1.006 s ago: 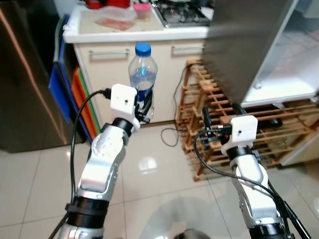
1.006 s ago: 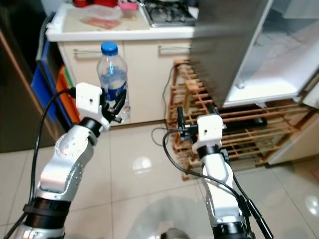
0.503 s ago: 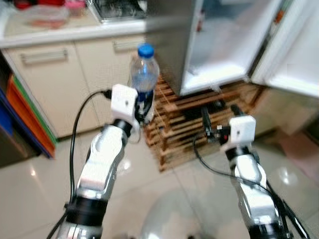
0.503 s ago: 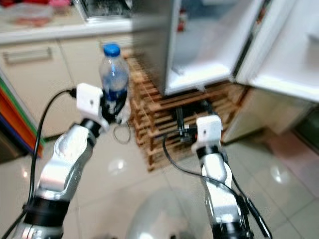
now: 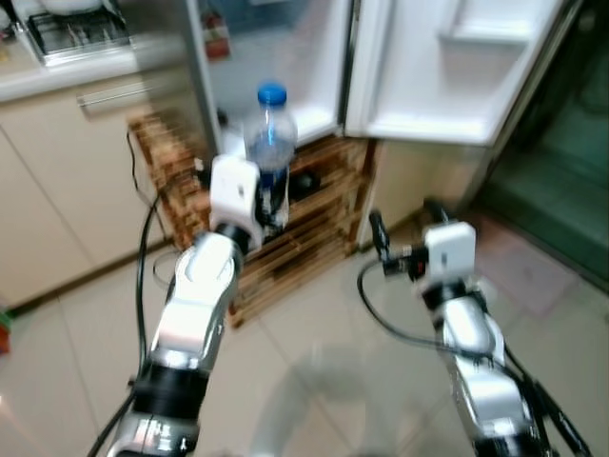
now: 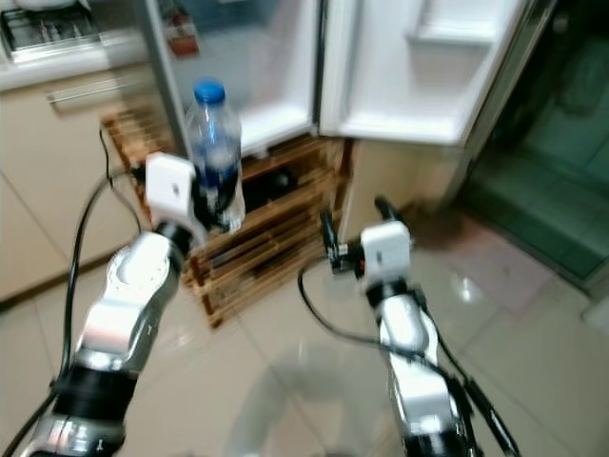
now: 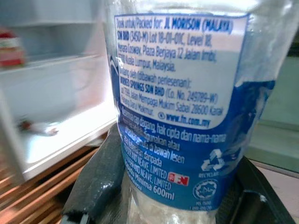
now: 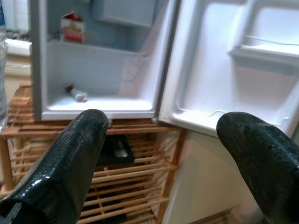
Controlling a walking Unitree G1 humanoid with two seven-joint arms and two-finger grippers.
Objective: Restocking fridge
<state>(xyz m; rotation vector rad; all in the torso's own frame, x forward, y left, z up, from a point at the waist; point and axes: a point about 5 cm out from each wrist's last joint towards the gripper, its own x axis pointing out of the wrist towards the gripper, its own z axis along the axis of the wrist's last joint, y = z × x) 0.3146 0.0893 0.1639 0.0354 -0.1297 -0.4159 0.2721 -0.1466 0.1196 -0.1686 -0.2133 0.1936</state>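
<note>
A clear water bottle (image 5: 270, 143) with a blue cap and blue label stands upright in my left gripper (image 5: 271, 205), which is shut on its lower part; the label (image 7: 182, 98) is close up in the left wrist view. Ahead, the white fridge (image 5: 285, 67) stands open, its door (image 5: 457, 67) swung to the right. A red and white carton (image 8: 71, 28) sits on an upper shelf and a small item (image 8: 77, 94) lies on the fridge floor. My right gripper (image 5: 400, 228) is open and empty, lower right of the bottle, its fingers (image 8: 70, 158) framing the fridge.
A wooden slatted rack (image 5: 295, 228) stands under the fridge, with a dark object on it. Cream cabinets (image 5: 67, 181) and a counter with a gas stove (image 5: 67, 29) are on the left. A dark doorway (image 5: 561, 152) is on the right. The tiled floor (image 5: 314, 362) lies in front.
The view has swung right: the open fridge and its door are now straight ahead, the cabinets moved to the left. The bottle stays held in my left gripper; the right stays open.
</note>
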